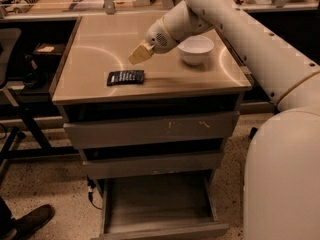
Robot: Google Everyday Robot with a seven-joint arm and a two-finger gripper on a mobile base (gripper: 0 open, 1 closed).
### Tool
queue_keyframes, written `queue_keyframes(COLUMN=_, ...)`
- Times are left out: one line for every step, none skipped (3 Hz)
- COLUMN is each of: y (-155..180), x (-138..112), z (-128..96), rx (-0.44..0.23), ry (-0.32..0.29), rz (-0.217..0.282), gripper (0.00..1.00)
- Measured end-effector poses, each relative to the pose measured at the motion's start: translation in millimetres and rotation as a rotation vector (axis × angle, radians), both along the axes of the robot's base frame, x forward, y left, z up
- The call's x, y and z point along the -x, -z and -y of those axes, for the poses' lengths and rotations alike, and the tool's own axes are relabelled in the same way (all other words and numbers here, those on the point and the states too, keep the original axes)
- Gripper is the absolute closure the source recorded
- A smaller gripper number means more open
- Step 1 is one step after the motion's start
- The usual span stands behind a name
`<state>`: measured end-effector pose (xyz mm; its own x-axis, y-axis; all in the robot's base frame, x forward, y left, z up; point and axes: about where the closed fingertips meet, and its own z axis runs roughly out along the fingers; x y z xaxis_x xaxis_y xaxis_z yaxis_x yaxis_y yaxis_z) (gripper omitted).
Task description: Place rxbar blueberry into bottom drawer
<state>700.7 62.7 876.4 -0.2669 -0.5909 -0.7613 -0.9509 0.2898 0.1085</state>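
Observation:
The rxbar blueberry, a flat dark navy bar, lies on the cabinet top near its front left. My gripper hangs above the top, just up and right of the bar and apart from it, with tan fingers pointing down-left. The bottom drawer of the grey cabinet stands pulled open at floor level, with a plain grey interior and nothing in it.
A white bowl sits on the cabinet top right of the gripper. Two shallower drawers above the bottom one are shut. My white arm and base fill the right side. A shoe and chair legs are at the left.

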Motion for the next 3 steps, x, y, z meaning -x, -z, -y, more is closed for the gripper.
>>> queue_keyframes(y=0.0, x=0.0, z=0.0, rx=0.000, ry=0.000, rz=0.000, gripper=0.15)
queue_keyframes(y=0.1, x=0.0, z=-0.2, rx=0.000, ry=-0.001, rz=0.000, gripper=0.00)
queue_keyframes(y=1.0, x=0.4, z=-2.0, rx=0.004, ry=-0.011, rz=-0.001, gripper=0.00)
